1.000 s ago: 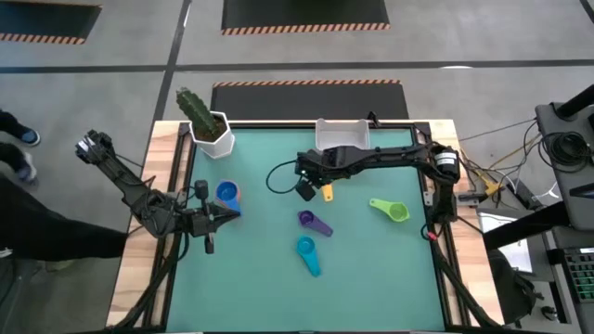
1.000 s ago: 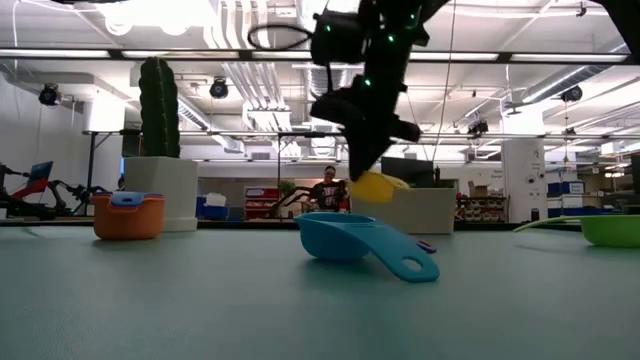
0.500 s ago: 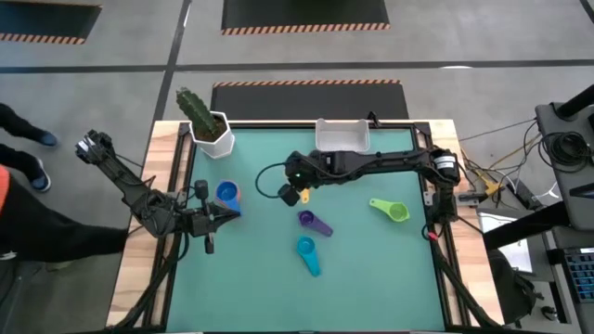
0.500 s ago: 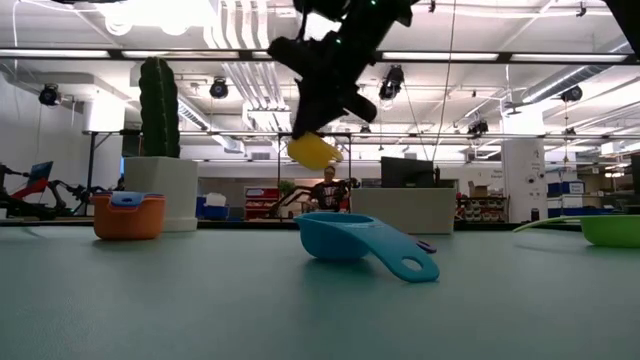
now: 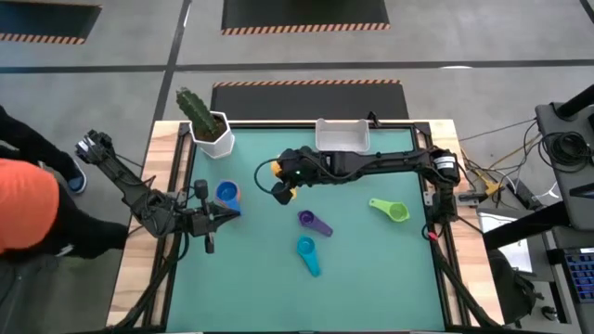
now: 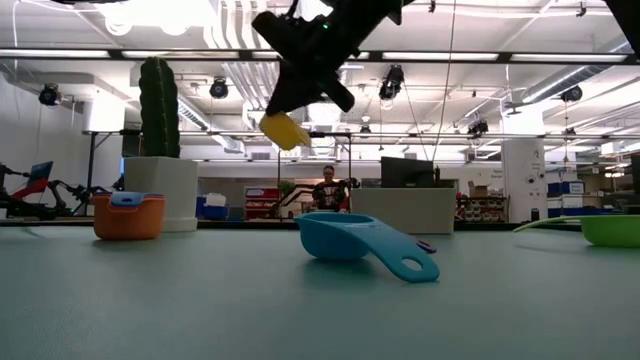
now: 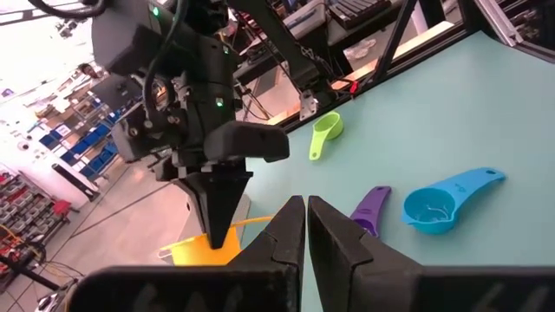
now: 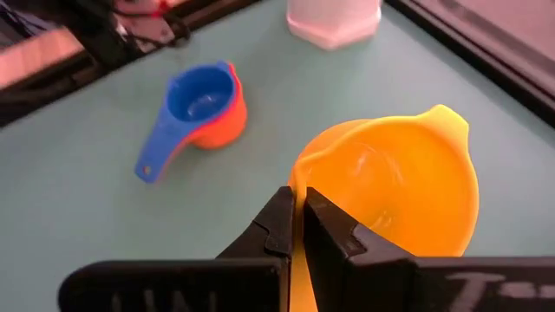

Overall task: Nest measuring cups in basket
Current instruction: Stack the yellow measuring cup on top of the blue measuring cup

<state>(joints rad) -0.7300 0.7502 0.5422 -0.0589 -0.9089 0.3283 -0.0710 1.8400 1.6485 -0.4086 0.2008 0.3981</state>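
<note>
**Yellow cup carried above the bench in your right pincer**

From above, your right pincer point(image 5: 283, 190) was out over the middle of the green bench point(image 5: 371, 269), pinching the yellow cup point(image 5: 287, 195) by its handle. The blue cup point(image 5: 226, 193) sat nested in the orange cup point(image 5: 234, 202) near the bench's left side, just beside your left pincer point(image 5: 210, 215), which waited there pressed together with nothing in it. The purple cup point(image 5: 314, 222) and the teal cup point(image 5: 307, 253) lay near the middle, the green cup point(image 5: 392, 210) toward the right. The white basket point(image 5: 342, 135) stood at the far edge, and the cactus pot point(image 5: 212, 134) at the far left corner. A person in orange point(image 5: 32, 204) stood off the left side.

From bench height, you held the yellow cup point(image 6: 283, 130) well above the surface. The teal cup point(image 6: 362, 243) lay in front, the orange cup point(image 6: 129, 216) with the blue one inside stood at left beside the pot point(image 6: 160, 190), and the green cup point(image 6: 610, 229) showed at right.

Through the left wrist camera, the right pincer point(image 7: 217, 227) pointed down, clamped on the yellow cup point(image 7: 201, 252).

Through the right wrist camera, the yellow cup point(image 8: 403, 204) hung over the bench, apart from the blue-in-orange pair point(image 8: 204, 106).
</note>
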